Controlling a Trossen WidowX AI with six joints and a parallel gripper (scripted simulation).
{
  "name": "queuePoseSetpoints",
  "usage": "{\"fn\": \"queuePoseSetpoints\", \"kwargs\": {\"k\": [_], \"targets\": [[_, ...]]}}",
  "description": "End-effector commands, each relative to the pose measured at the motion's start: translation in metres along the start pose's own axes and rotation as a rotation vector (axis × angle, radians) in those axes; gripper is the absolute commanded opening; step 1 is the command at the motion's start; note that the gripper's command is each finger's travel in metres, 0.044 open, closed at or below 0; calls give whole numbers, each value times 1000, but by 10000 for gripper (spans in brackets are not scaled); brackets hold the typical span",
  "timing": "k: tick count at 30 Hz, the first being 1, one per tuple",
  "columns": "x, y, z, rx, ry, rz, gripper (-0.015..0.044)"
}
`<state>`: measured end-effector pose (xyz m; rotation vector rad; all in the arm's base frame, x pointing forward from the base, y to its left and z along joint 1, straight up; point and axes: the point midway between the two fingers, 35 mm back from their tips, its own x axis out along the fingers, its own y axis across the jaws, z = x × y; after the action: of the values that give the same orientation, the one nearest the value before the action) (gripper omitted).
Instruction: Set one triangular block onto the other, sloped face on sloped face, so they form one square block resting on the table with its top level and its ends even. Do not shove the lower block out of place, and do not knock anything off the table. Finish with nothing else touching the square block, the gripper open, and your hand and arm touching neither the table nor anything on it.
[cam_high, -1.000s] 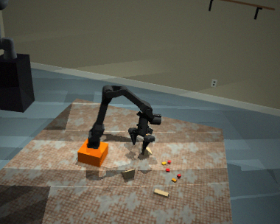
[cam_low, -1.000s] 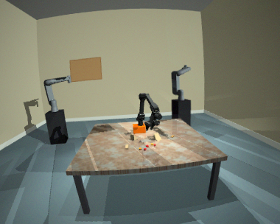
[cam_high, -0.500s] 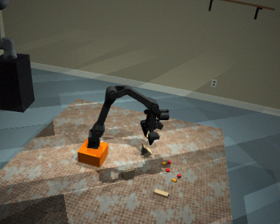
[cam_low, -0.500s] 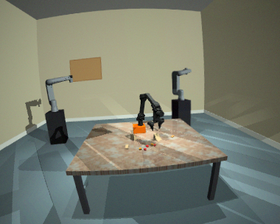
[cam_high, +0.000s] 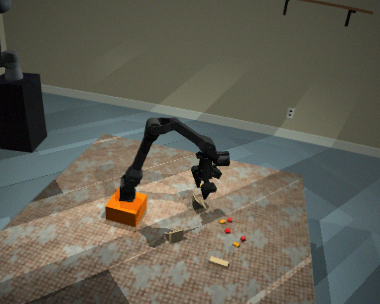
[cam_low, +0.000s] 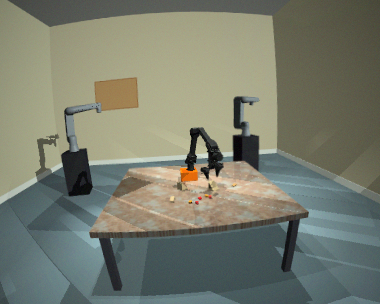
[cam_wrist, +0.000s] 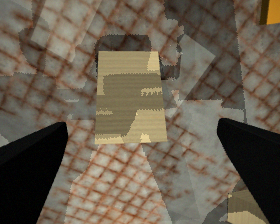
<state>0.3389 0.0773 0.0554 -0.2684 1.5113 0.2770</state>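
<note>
One tan triangular block (cam_high: 198, 202) (cam_low: 213, 187) (cam_wrist: 130, 97) stands on the table below my hand. In the wrist view its rectangular face lies between and a little beyond the fingertips, with a gap on both sides. The other tan triangular block (cam_high: 175, 236) (cam_low: 182, 186) (cam_wrist: 239, 206) stands apart from it, nearer the orange base; in the wrist view it is partly hidden behind the right finger. My gripper (cam_high: 201, 191) (cam_low: 212, 177) (cam_wrist: 142, 123) is wide open and empty, above the first block. The height of the fingertips over it is hard to tell.
Small red and orange pieces (cam_high: 227, 231) (cam_low: 199, 198) lie in front of the blocks. A pale flat bar (cam_high: 219, 261) (cam_low: 172, 199) lies farther out. A yellow-orange piece (cam_low: 234, 185) (cam_wrist: 271, 12) lies beyond the first block. The arm stands on an orange base (cam_high: 125, 210) (cam_low: 188, 175).
</note>
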Motion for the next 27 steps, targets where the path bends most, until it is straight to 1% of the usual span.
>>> {"fn": "queuePoseSetpoints", "kwargs": {"k": [1, 27], "targets": [[10, 1, -1, 4, 7, 5, 440], [53, 4, -2, 4, 7, 6, 440]]}}
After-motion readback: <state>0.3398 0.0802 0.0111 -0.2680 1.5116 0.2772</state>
